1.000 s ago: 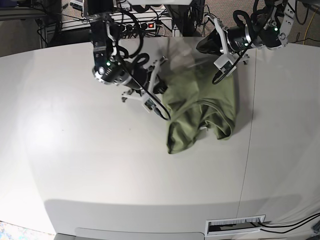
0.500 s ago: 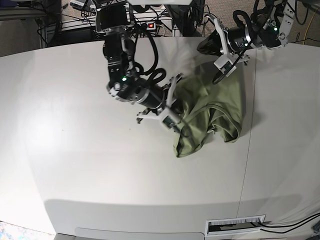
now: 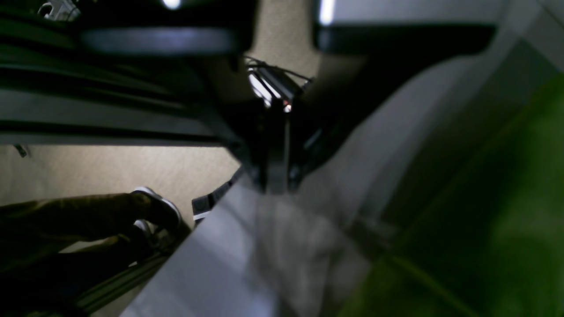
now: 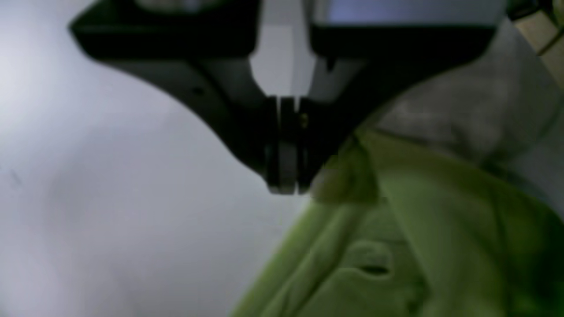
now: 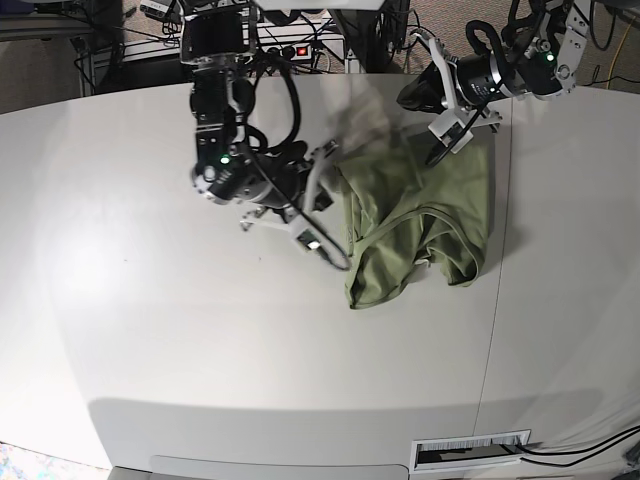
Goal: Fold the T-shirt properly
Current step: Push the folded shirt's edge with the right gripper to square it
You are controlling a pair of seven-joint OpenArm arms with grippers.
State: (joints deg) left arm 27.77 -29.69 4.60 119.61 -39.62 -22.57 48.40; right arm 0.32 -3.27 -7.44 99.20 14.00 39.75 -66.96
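The olive-green T-shirt lies crumpled on the white table, right of centre. My right gripper is moving above the shirt's left edge. In the right wrist view its jaws are shut. A fold of the shirt lies just beside them, with no cloth visible between the pads. My left gripper hovers at the shirt's far edge. The blurred left wrist view shows it shut, with the shirt off to its lower right.
A seam runs down the table right of the shirt. Cables and a power strip lie behind the table's far edge. A white slotted plate sits at the near edge. A person's shoe shows on the floor beyond the table.
My right arm swung right into the shirt's left side, then eased back a little. The shirt shifted slightly right and its far part spread wider. The left arm barely moved.
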